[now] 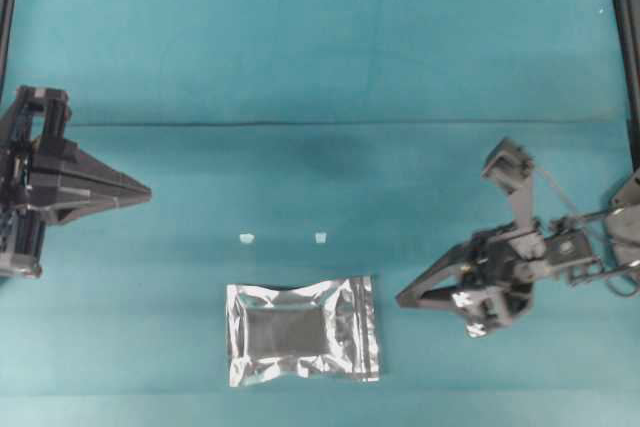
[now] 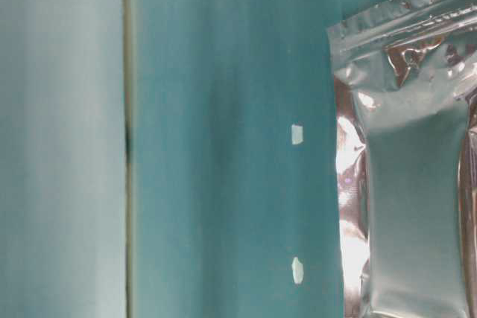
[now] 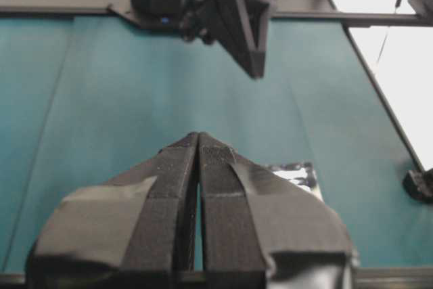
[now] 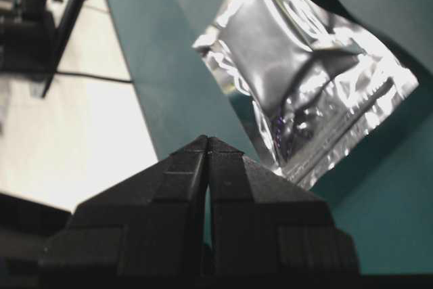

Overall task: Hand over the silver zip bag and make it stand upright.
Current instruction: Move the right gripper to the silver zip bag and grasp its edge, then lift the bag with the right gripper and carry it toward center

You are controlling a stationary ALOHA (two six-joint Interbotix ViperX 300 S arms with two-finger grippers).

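A: Right, position first. Silver zip bag point(image 1: 302, 331) lies flat on the teal cloth point(image 1: 330, 67), lower centre of the overhead frame, nothing touching it. Two white scraps point(image 1: 246, 238) sit just above it, apart from it.

B: Grippers?

A: Both pinched closed on nothing. Left gripper point(image 1: 148, 190) at the left edge, mid-height, tips pointing right, well apart from the bag. Right gripper point(image 1: 400, 300) at the right, tips angled down-left, near the bag's right edge, not touching.

B: Material?

A: Crinkled, mirror-bright foil, roughly rectangular. Smooth, darker, slightly puffed panel in the middle; flat sealed borders all round; ribbed zip strip along the right side in the overhead view. Cloth is matte, with faint creases.

B: Handling, as you judge it?

A: Probably light, limp, slippery. Likely to buckle if pushed. I would pinch a flat sealed border near a corner, on the side nearest the right gripper, not the puffed middle. Whether its base will hold it upright, cannot tell.
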